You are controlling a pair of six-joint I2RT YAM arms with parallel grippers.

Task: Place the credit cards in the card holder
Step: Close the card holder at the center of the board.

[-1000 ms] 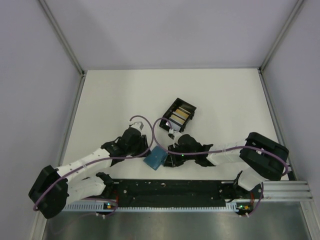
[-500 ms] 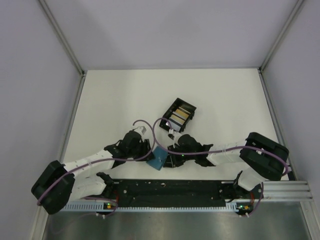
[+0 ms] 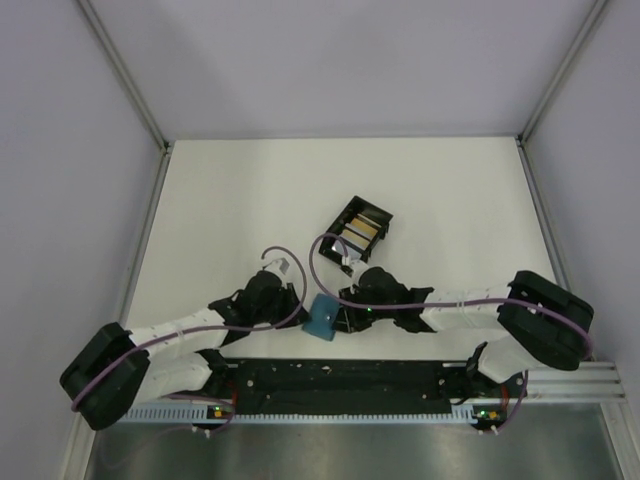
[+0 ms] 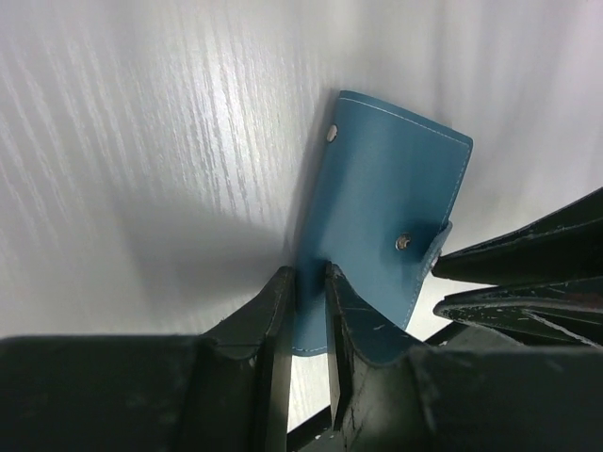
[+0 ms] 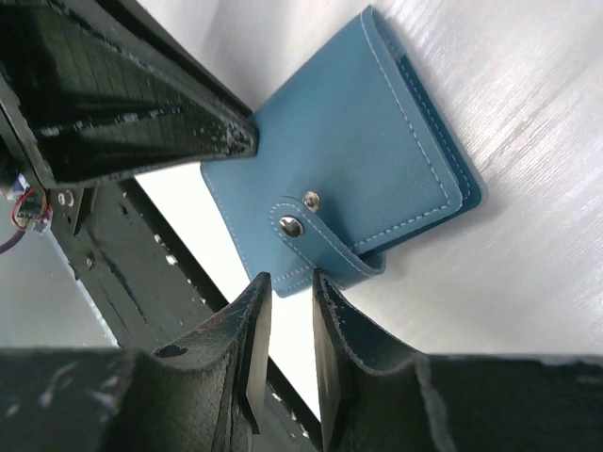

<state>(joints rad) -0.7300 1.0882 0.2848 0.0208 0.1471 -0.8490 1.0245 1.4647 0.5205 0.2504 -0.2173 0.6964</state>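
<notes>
The teal-blue card holder [image 3: 322, 317] is folded, its snap strap unfastened, just off the table's near edge between my two grippers. My left gripper [image 3: 303, 312] is shut on its edge; in the left wrist view that gripper [image 4: 309, 273] has the card holder [image 4: 391, 207] running between its fingers. My right gripper [image 3: 342, 318] is at the other side. In the right wrist view this gripper [image 5: 290, 276] stands open by a narrow slit, with the card holder's [image 5: 349, 160] corner just at its tips. The credit cards [image 3: 361, 232], orange-yellow and silver, are stacked in the tray.
The black open-topped tray [image 3: 336, 225] sits tilted, a little behind the grippers at mid-table. A black rail [image 3: 340, 378] with both arm bases runs along the near edge. White walls close in the left, right and far sides.
The left gripper's jaws have closed onto the card holder's edge. The card holder has shifted slightly right and turned. The right gripper has barely moved.
</notes>
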